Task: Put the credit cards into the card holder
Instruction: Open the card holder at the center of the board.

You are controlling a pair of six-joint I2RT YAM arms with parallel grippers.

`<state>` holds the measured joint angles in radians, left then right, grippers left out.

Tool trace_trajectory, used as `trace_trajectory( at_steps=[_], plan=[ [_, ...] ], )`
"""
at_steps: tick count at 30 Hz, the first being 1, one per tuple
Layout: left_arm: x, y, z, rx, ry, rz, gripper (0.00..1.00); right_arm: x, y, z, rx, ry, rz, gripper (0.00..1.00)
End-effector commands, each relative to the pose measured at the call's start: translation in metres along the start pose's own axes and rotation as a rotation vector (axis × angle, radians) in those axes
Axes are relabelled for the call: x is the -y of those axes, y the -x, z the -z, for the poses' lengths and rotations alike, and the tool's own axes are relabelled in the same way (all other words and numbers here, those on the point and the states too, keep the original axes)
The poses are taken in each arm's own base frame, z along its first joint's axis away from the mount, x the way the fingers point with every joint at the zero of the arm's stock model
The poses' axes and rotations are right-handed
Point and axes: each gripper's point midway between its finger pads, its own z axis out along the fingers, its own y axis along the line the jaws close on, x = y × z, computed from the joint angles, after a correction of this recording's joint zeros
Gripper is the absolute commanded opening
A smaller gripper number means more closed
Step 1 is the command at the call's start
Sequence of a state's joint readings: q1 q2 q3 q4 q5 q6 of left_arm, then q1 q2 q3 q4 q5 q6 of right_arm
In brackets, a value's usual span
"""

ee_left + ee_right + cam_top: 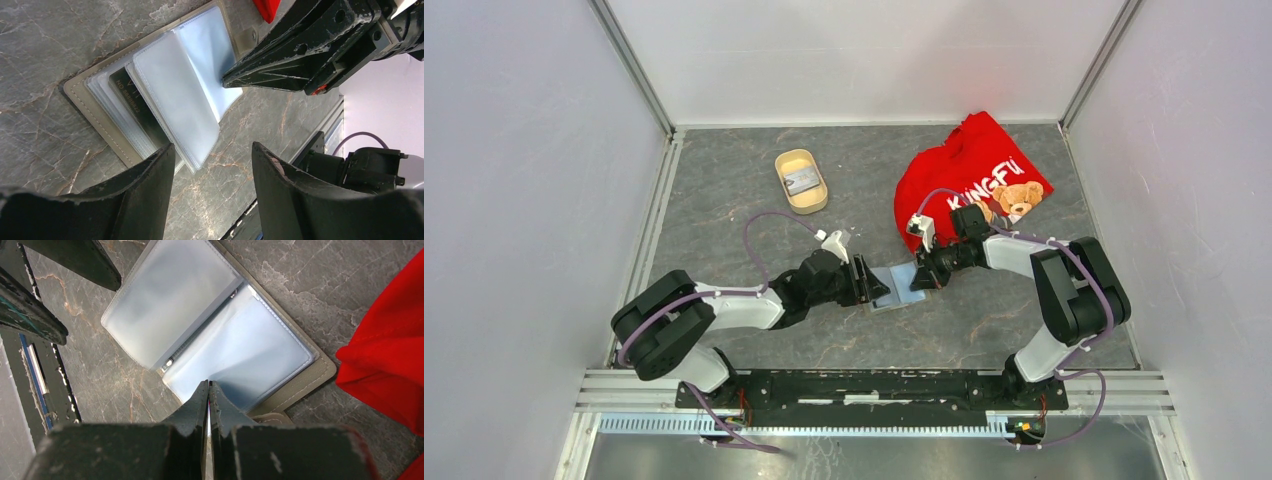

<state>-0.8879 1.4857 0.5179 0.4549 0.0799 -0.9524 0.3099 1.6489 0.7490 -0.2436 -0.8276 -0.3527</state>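
Lying open on the counter point(724, 210), the holder point(896, 290) sits between the 2 hands, in the middle of the front half. Grey stitched cover down, clear pockets up.

Left hand point(864, 283): released, jaws part open, gripping nothing. It hangs at the holder's left edge. In the left wrist view the holder lies just ahead of the fingertips, and 1 finger point(145, 190) overlaps the near corner of the pocket stack. Touching or just above: cannot tell.

Right hand point(921, 278): clenched, fingers pressed flat together. The tips point down at the holder's right-hand clear pocket, close to the outer edge. From the left wrist view the tip meets that pocket's edge. Whether anything thin is pinched between the fingers: cannot tell.

Holder detail: several clear pockets are fanned out, some lifted off the left half. A dark card point(131, 100) with pale lettering sits in a pocket on that left half, partly covered by the lifted pockets.

Tray point(782, 172): beige, oval, toward the back left, well apart from both hands. A pale card point(801, 181) lies inside it; count not readable.

Shirt point(969, 165): red, crumpled at the back right. Its near edge is just beside the right hand and near the holder's right corner.
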Motion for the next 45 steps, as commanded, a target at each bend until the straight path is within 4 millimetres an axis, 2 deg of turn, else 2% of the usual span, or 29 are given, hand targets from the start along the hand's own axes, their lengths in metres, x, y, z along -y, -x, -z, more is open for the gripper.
trace_trajectory(
  at_steps=[1,10,20,30,45],
  plan=[
    [0.014,0.009,-0.001,0.039,-0.044,0.029,0.64,0.004,0.005,-0.001,-0.002,-0.012,0.021,0.08],
    [-0.004,0.007,0.006,0.049,0.032,0.027,0.65,0.003,0.004,-0.002,-0.004,-0.005,0.02,0.07],
    [0.006,0.006,0.0,0.04,-0.02,0.046,0.65,0.003,0.004,-0.003,-0.005,-0.004,0.021,0.08],
    [-0.002,-0.002,-0.011,0.017,-0.013,0.058,0.65,0.002,0.004,-0.003,-0.006,-0.001,0.02,0.07],
    [0.01,0.008,-0.004,0.039,-0.033,0.04,0.64,0.002,0.004,-0.003,-0.008,0.003,0.02,0.08]
  ],
)
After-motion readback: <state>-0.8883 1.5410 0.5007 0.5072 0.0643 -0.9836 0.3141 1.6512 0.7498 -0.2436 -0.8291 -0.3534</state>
